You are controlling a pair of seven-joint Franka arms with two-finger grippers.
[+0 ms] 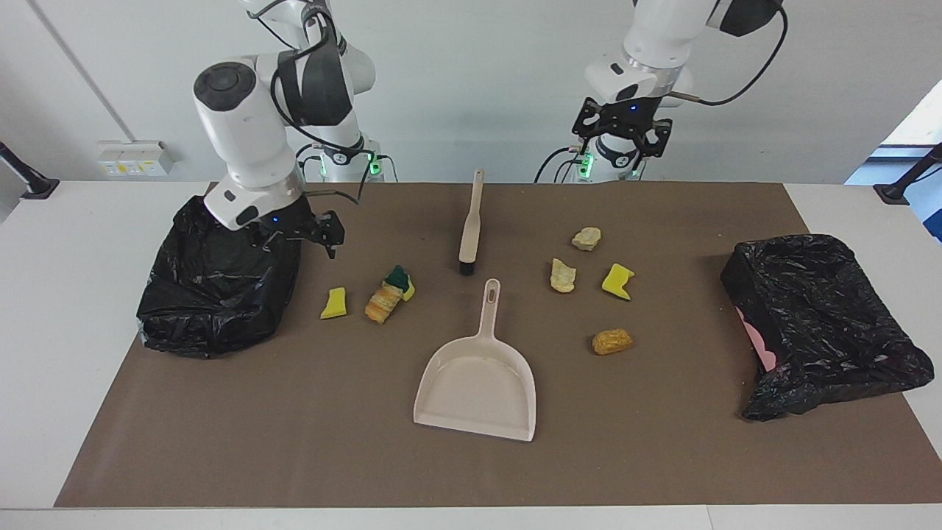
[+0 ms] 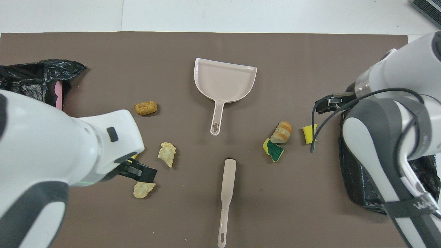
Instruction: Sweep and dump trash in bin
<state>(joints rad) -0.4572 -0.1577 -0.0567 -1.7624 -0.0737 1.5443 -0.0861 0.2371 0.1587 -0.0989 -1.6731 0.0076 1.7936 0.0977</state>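
One camera sits high across the counter (image 1: 73,309), facing the robots. The other looks steeply down from above them. Both share the brown mat (image 1: 294,442) (image 2: 310,55), half a turn apart.

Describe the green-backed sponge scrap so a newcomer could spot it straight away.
Start at the black-bagged bin at the right arm's end of the brown mat. Three scraps lie between it and the dustpan. The green-backed sponge is the one nearest the brush, against the orange-brown bread piece, and alone shows a dark green face.

Plain white wall (image 1: 471,81), white table (image 1: 73,309) under brown mat (image 1: 294,442), daylit window (image 1: 916,125).
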